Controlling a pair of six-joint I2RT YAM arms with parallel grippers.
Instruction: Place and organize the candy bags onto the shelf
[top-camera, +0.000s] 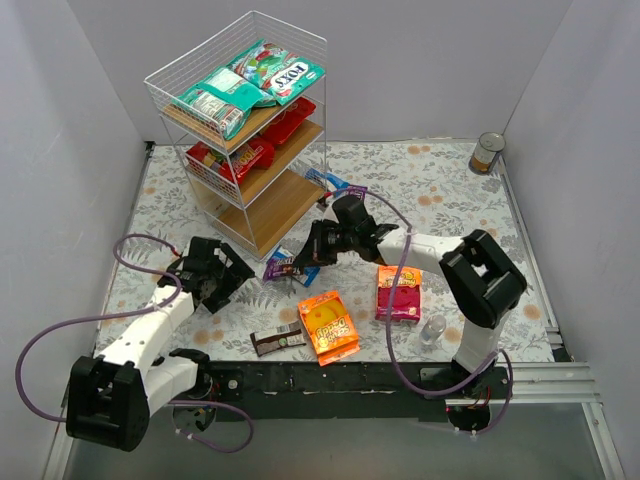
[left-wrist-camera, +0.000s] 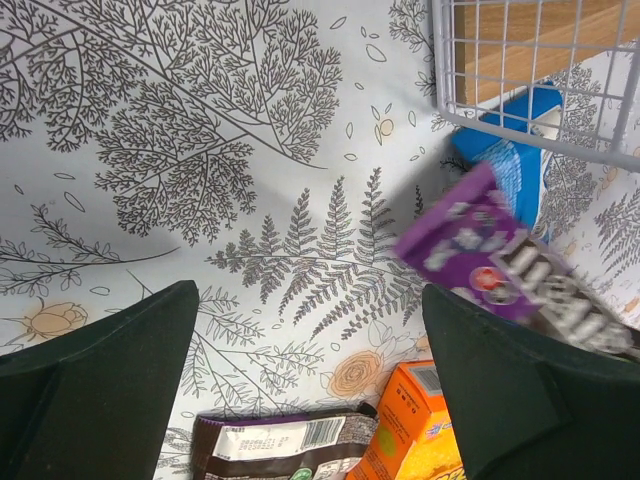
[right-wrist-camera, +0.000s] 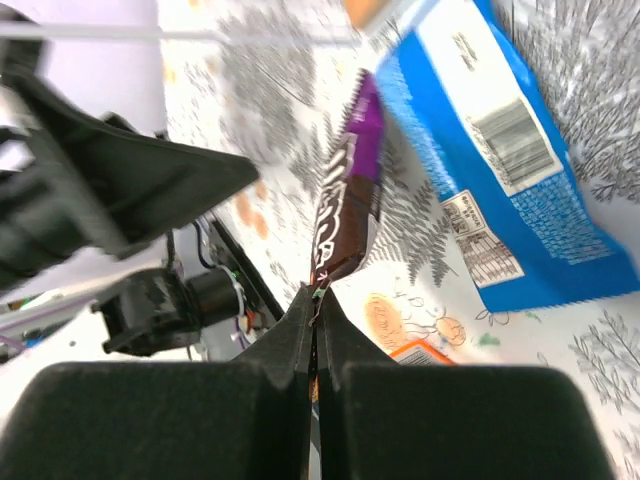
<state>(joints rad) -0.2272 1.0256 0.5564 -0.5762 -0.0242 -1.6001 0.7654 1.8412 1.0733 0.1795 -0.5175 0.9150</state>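
My right gripper (top-camera: 310, 250) is shut on the end of a small purple pack (top-camera: 281, 265) and holds it edge-on just above the table, in front of the shelf (top-camera: 285, 200). In the right wrist view the fingers (right-wrist-camera: 315, 300) pinch the purple pack (right-wrist-camera: 345, 200), with a blue pack (right-wrist-camera: 490, 150) lying flat under it. My left gripper (top-camera: 222, 278) is open and empty, left of these packs. Through its wrist view I see the purple pack (left-wrist-camera: 500, 260), the blue pack (left-wrist-camera: 510, 155), a brown pack (left-wrist-camera: 290, 445) and an orange bag (left-wrist-camera: 415, 430). Teal bags (top-camera: 250, 80) and red bags (top-camera: 245, 150) lie on the shelf.
The orange bag (top-camera: 328, 325), a pink-orange bag (top-camera: 399, 292) and the brown pack (top-camera: 277, 340) lie near the front edge. Another small blue pack (top-camera: 335, 183) lies by the shelf's right side. A clear cup (top-camera: 433, 330) stands front right, a tin can (top-camera: 487, 153) far right.
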